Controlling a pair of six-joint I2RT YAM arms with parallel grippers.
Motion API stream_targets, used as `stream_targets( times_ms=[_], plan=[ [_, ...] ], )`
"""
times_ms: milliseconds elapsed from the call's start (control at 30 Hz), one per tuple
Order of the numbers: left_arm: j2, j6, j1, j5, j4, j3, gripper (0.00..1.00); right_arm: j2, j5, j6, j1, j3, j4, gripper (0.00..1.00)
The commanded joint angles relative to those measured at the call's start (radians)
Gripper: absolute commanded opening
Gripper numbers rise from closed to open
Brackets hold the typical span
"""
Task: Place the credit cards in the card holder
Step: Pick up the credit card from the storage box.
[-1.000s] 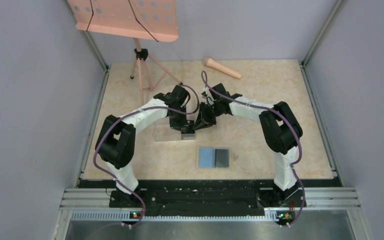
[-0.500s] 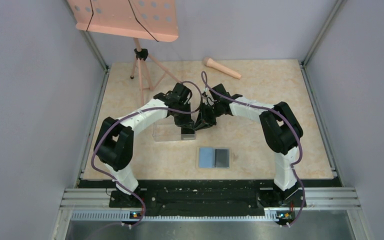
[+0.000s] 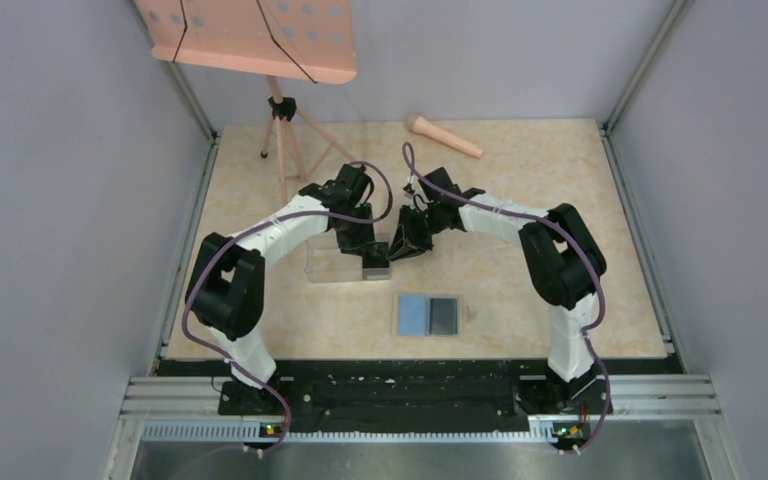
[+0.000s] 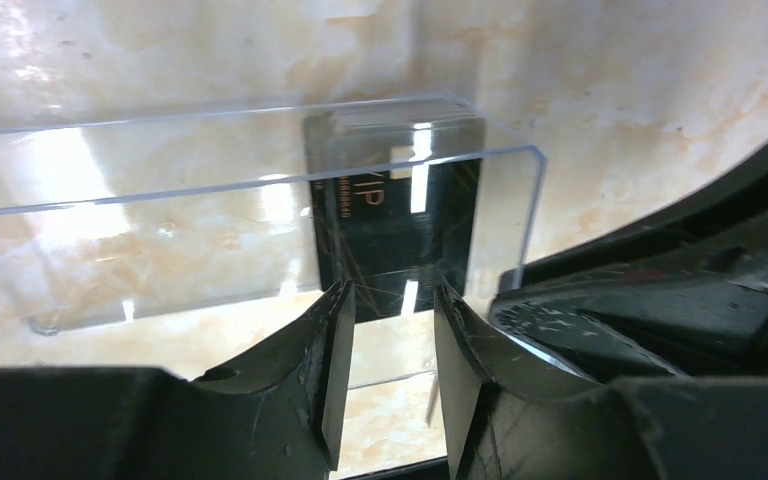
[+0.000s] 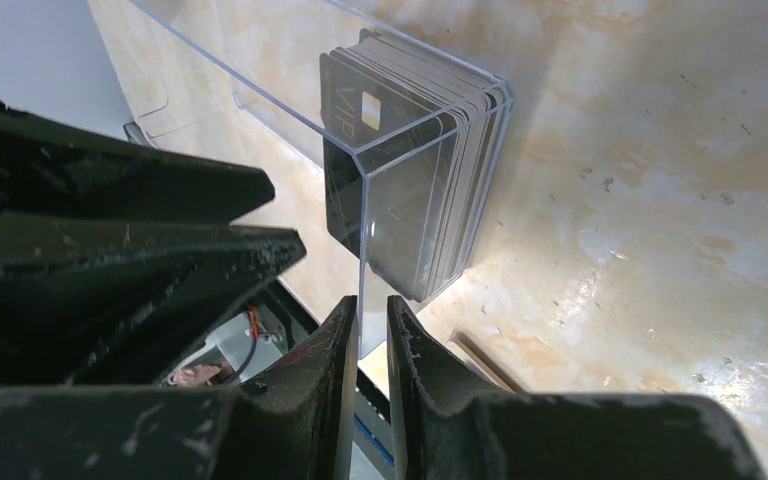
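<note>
Table is beige marble, walled by grey panels left, right and far, with a rail along the near edge where both arms are bolted. Widest stretches of tabletop showing are at far right beyond the right arm and along the near strip on either side of the card holder. The music stand has its legs on the far-left corner and its pink desk overhangs that edge. The microphone lies near the far edge, well apart from the arms. The left arm and right arm meet mid-table over the clear box. The card holder lies open and flat on the near side of the box, apart from it, light blue half left, dark grey half right; cannot tell what is in it. The credit cards lie flat as one stack packed into the right end of the clear box; the rest of the box shows only tabletop through it. Left gripper has its fingers parted with a plain gap, nothing held, just in front of the stack. Right gripper has its fingers almost together, pinched on the box's clear end wall at the corner. Versus a second ago the left wrist has pulled back slightly to the far left; right arm, box, cards and card holder match.
</note>
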Motion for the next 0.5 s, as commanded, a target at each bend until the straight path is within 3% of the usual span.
stream_targets(
  times_ms=[0,467],
  plan=[
    [-0.019,0.033,0.032,0.019,0.001,-0.023,0.41,-0.06,-0.017,-0.007,0.02,-0.006,0.007,0.16],
    [0.061,0.026,0.049,0.096,0.048,-0.049,0.36,-0.063,-0.018,-0.009,0.019,-0.016,0.006,0.16]
  ],
)
